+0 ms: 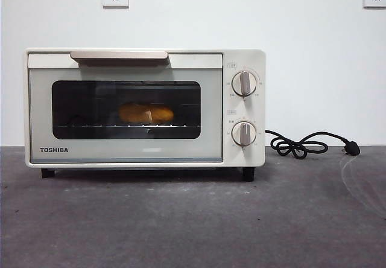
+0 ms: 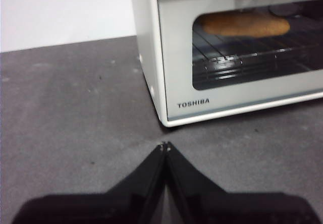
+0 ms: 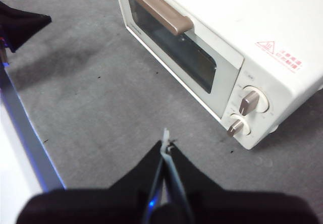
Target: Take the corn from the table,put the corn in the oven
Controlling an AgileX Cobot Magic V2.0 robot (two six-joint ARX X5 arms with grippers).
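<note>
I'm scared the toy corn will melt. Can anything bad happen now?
Probably not much. The corn lies on the rack inside the oven, whose door looks shut. The cord lies loose on the table with its plug out, so heating seems unlikely. If someone plugged it in and turned a knob, the corn might soften. Both the left gripper and the right gripper are shut, away from the oven.

Shut oven door before corn
</note>
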